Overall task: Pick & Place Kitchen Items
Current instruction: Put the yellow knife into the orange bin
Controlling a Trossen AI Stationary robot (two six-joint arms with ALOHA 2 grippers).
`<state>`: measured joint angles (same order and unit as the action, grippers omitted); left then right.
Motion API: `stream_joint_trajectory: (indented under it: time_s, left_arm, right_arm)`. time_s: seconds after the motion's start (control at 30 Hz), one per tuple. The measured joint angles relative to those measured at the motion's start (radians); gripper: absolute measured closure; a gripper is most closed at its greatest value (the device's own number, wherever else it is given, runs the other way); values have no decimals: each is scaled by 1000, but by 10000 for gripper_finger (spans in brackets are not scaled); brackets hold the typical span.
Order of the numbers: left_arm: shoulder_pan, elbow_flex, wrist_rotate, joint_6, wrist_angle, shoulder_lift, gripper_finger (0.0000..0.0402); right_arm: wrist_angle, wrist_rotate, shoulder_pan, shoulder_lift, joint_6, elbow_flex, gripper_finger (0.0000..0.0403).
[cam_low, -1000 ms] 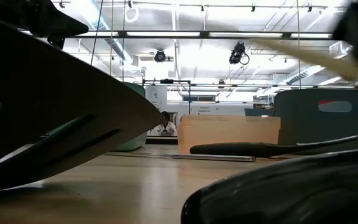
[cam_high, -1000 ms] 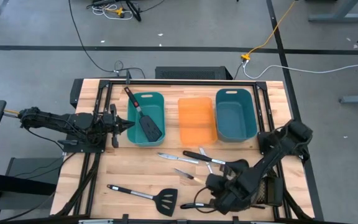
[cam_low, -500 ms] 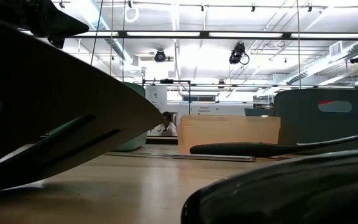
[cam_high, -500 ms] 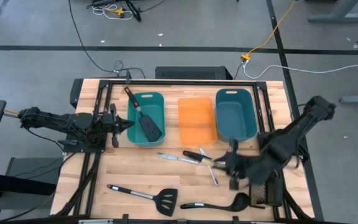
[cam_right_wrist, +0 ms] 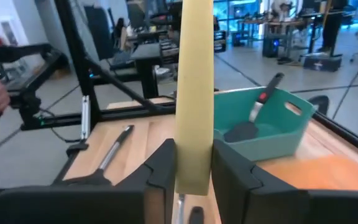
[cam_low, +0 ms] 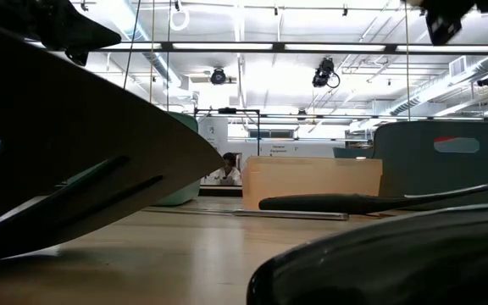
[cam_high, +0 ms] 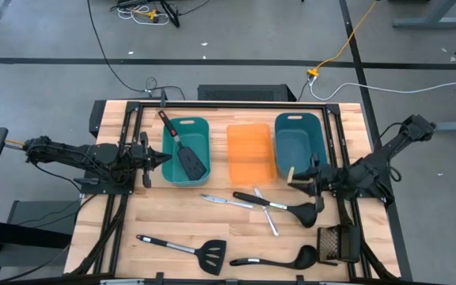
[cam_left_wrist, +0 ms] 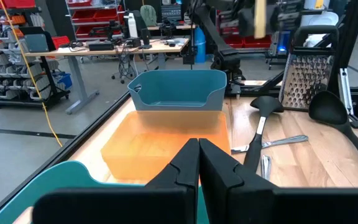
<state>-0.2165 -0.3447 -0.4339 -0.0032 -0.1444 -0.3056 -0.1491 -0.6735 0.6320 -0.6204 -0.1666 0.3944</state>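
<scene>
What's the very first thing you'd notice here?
Probably the pale yellow knife handle, standing upright and clamped in the right end effector beside the right-hand teal plastic bin. Then the bright orange plastic bin in the middle, and a black slotted spatula lying in the left teal plastic bin.

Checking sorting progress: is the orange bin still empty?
Yes. In the high view the orange bin holds nothing, while a black spatula lies in the left teal bin.

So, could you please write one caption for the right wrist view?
Right gripper shut on a yellow-handled knife, with a spatula in the teal bin beyond.
</scene>
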Motion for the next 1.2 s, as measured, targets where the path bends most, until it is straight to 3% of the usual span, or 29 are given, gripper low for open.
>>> stream_joint_trajectory:
  time_s: [0.17,0.53,1.03,1.2]
  left_arm:
    - [0,0,0,7,1,0,387]
    - [0,0,0,21,8,0,387]
    - [0,0,0,46,7,0,387]
    - [0,0,0,45,7,0,387]
  right_arm:
    - [-12,-17,-22,108,-28,-114,322]
    - [-59,-44,-29,166,-35,-226,322]
    - [-69,-71,-34,166,-39,-224,322]
    - [71,-55,-102,95,-69,-72,322]
